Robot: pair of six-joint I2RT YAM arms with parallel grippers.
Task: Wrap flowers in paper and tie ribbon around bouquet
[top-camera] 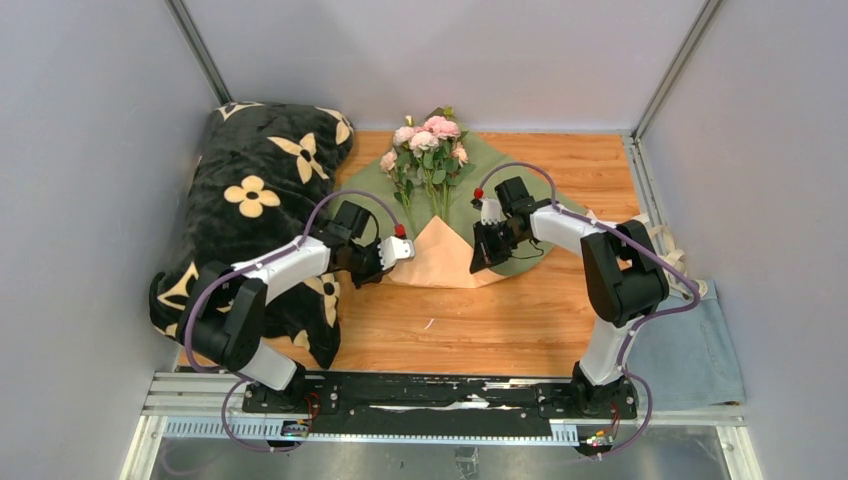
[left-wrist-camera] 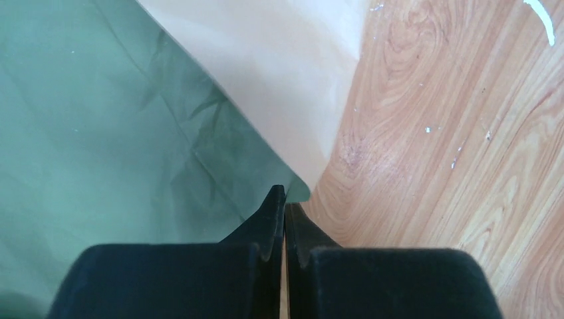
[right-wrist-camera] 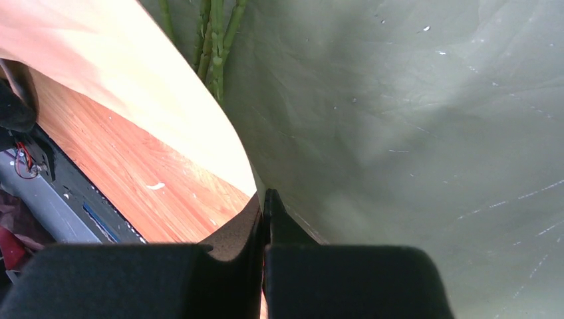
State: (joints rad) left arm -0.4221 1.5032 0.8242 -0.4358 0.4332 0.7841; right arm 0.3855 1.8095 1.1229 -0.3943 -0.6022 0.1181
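**Both grippers pinching the folded edge of the wrap**

I am looking at a large thin sheet of paper [top-camera: 500, 165], olive green face up, lying cornerwise at the middle of the wooden desk [top-camera: 560, 300] and reaching toward its far edge. Its near corner is turned up over itself, showing the peach-tan underside. A small bunch of pale pink flowers [top-camera: 428, 140] on long thin green stems [right-wrist-camera: 216, 40] is resting on the green face, blooms toward the far edge and stem ends tucking under the flap.

The left gripper [left-wrist-camera: 284, 199] is sitting at the left end of the fold with its fingers pressed together, and it seems to be nipping the paper there. The right gripper [right-wrist-camera: 265, 199] is clamping the fold's right end, where the flap is curling up off the desk.

I am judging the sheet as light, limp and quick to crease or tear, so I am favouring the doubled fold, which is stronger than a single edge, and pulling both ends evenly. The flowers are looking fragile and free to roll, so I am planning to draw the paper over the stems without pressing on the blooms.
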